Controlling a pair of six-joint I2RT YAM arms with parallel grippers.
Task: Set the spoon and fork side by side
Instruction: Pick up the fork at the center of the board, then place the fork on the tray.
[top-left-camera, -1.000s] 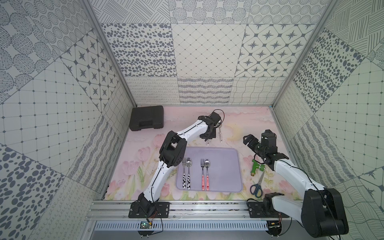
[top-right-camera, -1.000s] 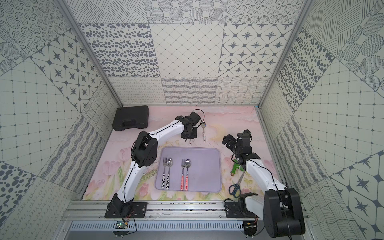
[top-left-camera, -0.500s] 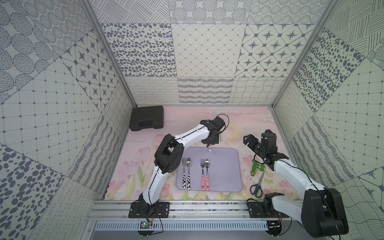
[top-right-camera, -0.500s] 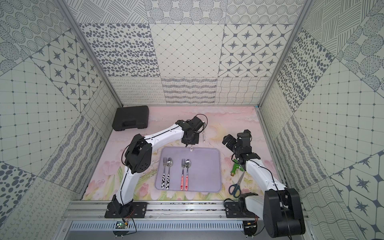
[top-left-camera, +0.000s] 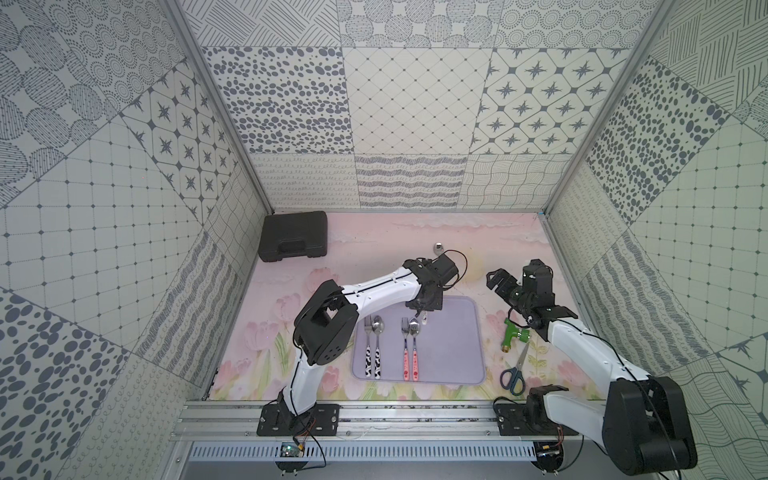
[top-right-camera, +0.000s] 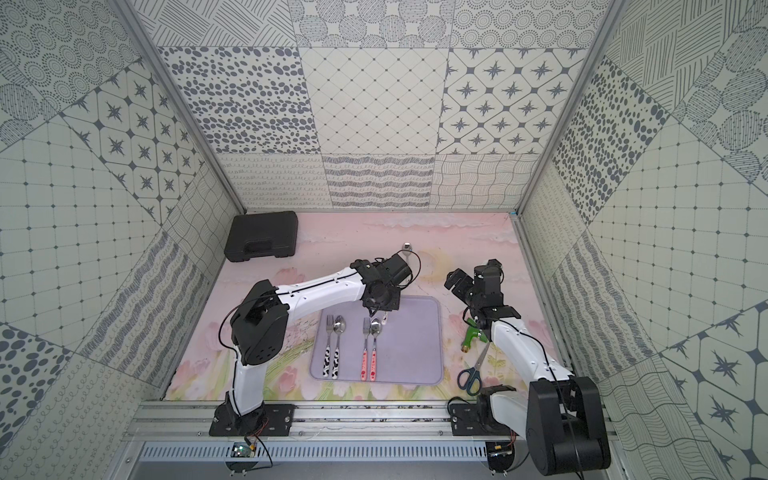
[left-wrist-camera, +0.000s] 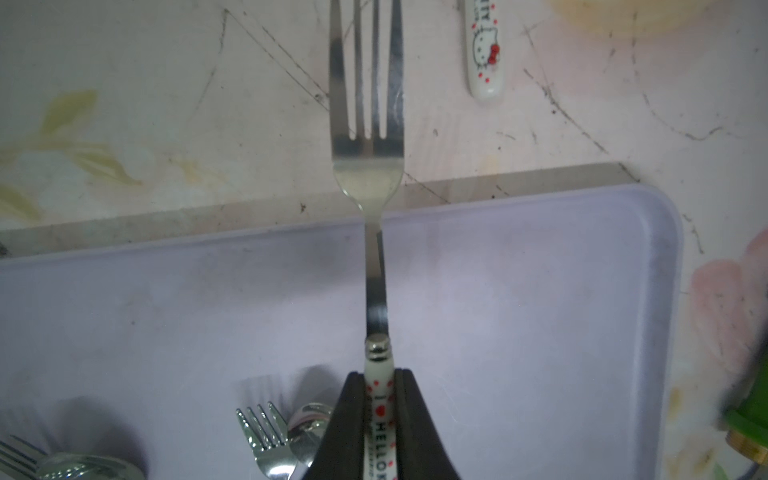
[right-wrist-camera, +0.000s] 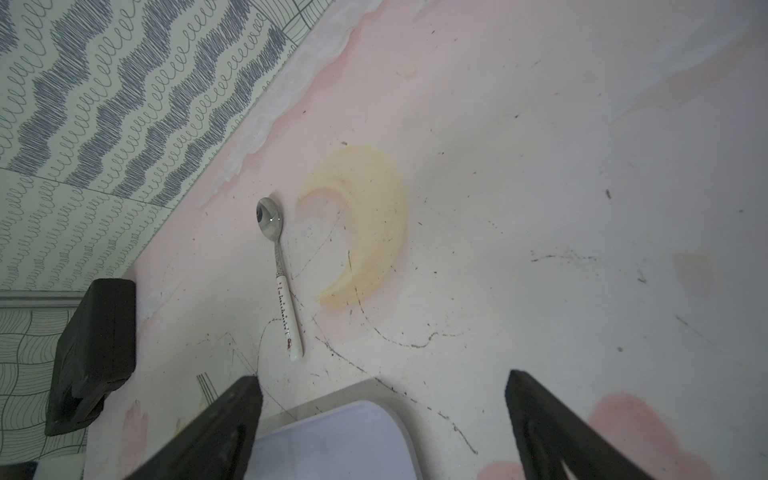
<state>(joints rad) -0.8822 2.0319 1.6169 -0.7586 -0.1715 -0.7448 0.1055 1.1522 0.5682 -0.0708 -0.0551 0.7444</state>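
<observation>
- The left gripper (left-wrist-camera: 378, 380) is clenched on the white, red-dotted handle of a steel fork (left-wrist-camera: 368, 166). Its black fingers (left-wrist-camera: 345, 419) press the handle from both sides.
- The fork is held over the far edge of the flat lavender plastic tray (left-wrist-camera: 540, 291). Its tines reach out above the pink floral mat (left-wrist-camera: 166, 104).
- The matching white-handled steel spoon (right-wrist-camera: 282, 282) lies on the mat beyond the tray's far edge, apart from the fork.
- The right gripper (right-wrist-camera: 382, 376) hovers right of the tray with its jaws spread wide, holding nothing.
- The tray's left half carries a cow-patterned fork-and-spoon pair (top-left-camera: 368, 362) and a red-handled fork-and-spoon pair (top-left-camera: 406, 363). The right half is bare.
- A green plastic tool (top-left-camera: 511, 332) and blue-handled scissors (top-left-camera: 519, 365) lie on the mat right of the tray.
- A black plastic case (top-left-camera: 293, 236) sits in the far left corner.
</observation>
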